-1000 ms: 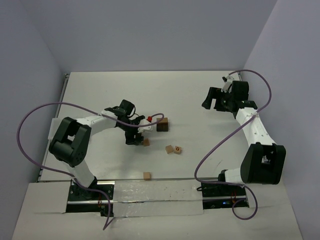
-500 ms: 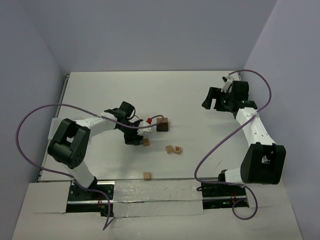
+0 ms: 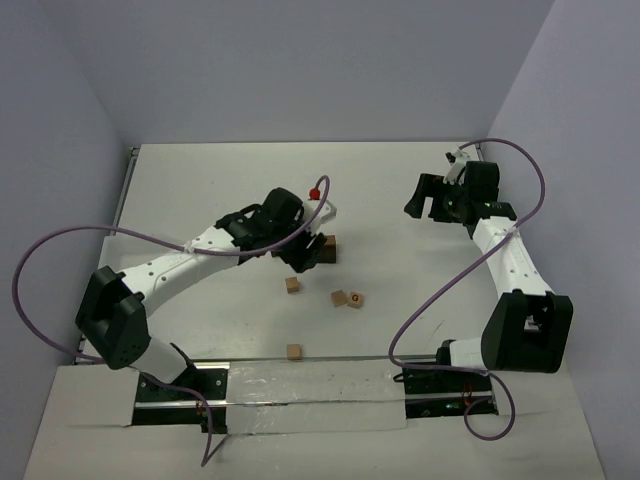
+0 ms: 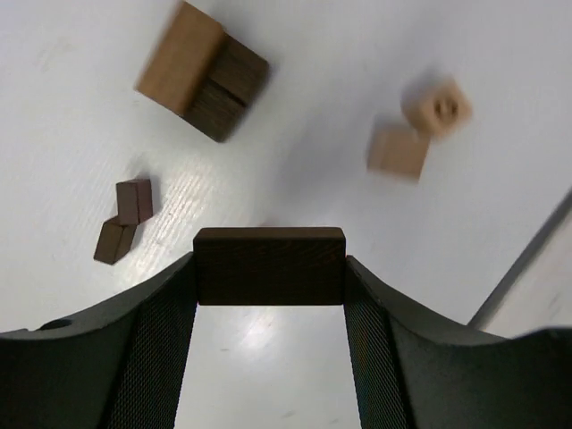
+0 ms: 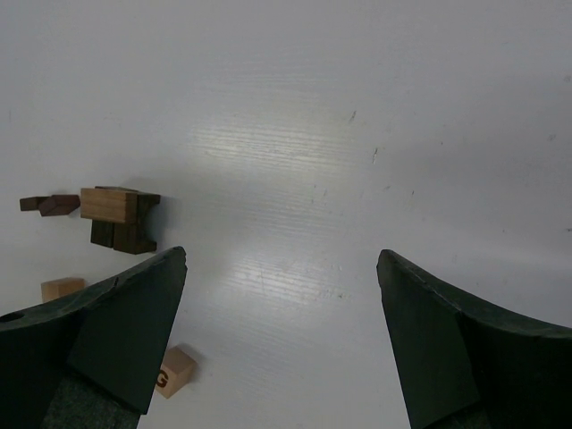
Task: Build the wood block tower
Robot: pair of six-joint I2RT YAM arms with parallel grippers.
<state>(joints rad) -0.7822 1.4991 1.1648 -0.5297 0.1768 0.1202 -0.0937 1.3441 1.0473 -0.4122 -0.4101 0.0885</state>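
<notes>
Since a second ago my left gripper (image 3: pixel 302 256) swings from centre-left to mid-frame. It is clamped on a dark brown block (image 4: pixel 269 265), just beside the tan-and-dark stack (image 3: pixel 326 248). Loose tan blocks (image 3: pixel 292 285) lie lower centre. I see my right gripper (image 3: pixel 421 198) released, upper right.

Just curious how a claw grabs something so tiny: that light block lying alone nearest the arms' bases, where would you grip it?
Probably from straight above, pinching two opposite side faces of the lone tan block. It sits flat on the table with nothing touching it, so its sides are free, and flat parallel faces suit a pinch.
</notes>
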